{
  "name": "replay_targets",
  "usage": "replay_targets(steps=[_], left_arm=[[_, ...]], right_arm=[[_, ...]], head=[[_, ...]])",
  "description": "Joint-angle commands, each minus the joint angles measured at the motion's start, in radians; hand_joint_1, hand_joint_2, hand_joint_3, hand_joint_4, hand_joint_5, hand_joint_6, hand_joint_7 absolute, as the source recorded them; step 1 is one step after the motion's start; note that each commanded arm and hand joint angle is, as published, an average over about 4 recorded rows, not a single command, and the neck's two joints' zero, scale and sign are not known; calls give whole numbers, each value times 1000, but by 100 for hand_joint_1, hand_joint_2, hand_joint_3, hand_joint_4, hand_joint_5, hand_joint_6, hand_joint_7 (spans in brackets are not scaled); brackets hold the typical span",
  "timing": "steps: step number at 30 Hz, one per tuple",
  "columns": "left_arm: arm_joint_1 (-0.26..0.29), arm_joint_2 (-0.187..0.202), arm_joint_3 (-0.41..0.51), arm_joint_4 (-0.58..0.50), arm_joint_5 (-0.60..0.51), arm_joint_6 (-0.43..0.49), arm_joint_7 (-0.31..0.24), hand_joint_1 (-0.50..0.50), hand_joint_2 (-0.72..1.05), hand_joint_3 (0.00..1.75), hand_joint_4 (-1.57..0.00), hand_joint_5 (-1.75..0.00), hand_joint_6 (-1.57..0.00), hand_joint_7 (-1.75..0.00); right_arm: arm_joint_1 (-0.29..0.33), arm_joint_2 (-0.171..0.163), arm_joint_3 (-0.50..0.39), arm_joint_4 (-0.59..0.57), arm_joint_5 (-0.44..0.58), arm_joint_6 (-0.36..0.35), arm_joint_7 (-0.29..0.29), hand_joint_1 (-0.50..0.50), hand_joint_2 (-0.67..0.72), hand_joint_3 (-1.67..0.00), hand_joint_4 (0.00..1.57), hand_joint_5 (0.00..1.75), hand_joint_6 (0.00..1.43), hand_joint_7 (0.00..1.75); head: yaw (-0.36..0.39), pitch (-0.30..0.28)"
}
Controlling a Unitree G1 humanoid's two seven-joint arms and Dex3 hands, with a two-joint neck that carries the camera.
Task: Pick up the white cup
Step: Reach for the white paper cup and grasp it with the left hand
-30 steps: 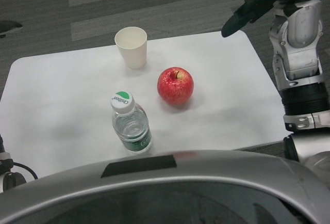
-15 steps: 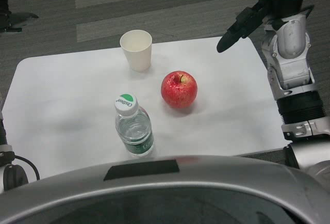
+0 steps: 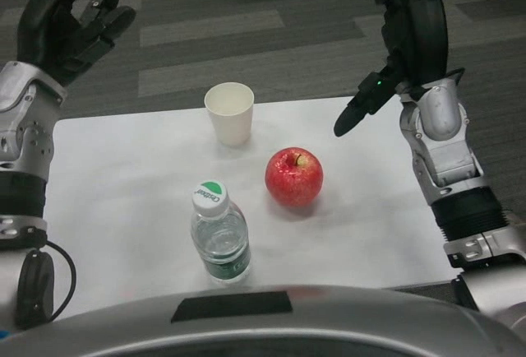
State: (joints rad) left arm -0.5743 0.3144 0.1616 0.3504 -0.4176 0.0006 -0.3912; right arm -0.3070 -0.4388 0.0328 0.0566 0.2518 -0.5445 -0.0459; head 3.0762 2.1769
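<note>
Head view only. White cup (image 3: 229, 112) upright, mouth open, at far side of white table (image 3: 115, 201), a little left of centre, free of both hands. Red apple (image 3: 293, 177) nearer and to the right of cup, apart from it. Water bottle (image 3: 219, 234) with green-and-white cap nearest, upright, left of apple, well apart from cup.

Left hand (image 3: 70, 24) raised at far left, above and beyond table's left edge, fingers spread apart, holding nothing. Right hand (image 3: 404, 44) raised at far right over table's far right corner, mostly dark and seen from the back; one finger sticking out toward the left, nothing visibly held, rest of fingers too dark to read, so cannot tell how far open. Both hands well apart from cup.

Step judged: start of reach, no approach contact yet, pickup not begun. Left hand looks the better candidate, open already and on cup's side, though not certain which will go.

Next move calls for: bringing a hand down and in toward cup, fingers kept wide enough to pass round its wall, closing gently since thin paper-like cup likely light and easy to crush or tip. Keep clear of apple just right of cup.
</note>
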Motion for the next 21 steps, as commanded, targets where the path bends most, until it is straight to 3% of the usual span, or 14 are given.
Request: replay_targets(steps=[1,6,13,18,20,21], left_arm=[[-61,-8,-57,81,43,0,-3,-50,87,9,0,0,0,0],[-123,-32,-161,237,61,-23,-6,-50,96,9,0,0,0,0],[-183,-48,-287,401,62,-81,-20,-50,94,9,0,0,0,0],[-197,-46,-344,460,74,-108,-20,-50,83,9,0,0,0,0],[-196,-46,-356,474,76,-118,-20,-50,74,9,0,0,0,0],[-196,-47,-362,479,76,-123,-19,-50,58,9,0,0,0,0]], right_arm=[[-9,9,12,21,4,-1,0,-42,47,0,0,0,0,0],[-9,18,43,41,4,-2,0,-42,47,0,1,0,0,0],[-9,28,71,63,4,-2,1,-42,47,0,0,0,0,0],[-17,29,93,83,5,-3,1,-42,47,0,0,0,0,0],[-22,29,102,91,5,-3,2,-42,47,0,1,0,0,0],[-24,28,105,95,5,-3,2,-42,47,0,1,0,0,0]], head=[[1,25],[7,62],[37,92],[50,90],[57,87],[60,85]])
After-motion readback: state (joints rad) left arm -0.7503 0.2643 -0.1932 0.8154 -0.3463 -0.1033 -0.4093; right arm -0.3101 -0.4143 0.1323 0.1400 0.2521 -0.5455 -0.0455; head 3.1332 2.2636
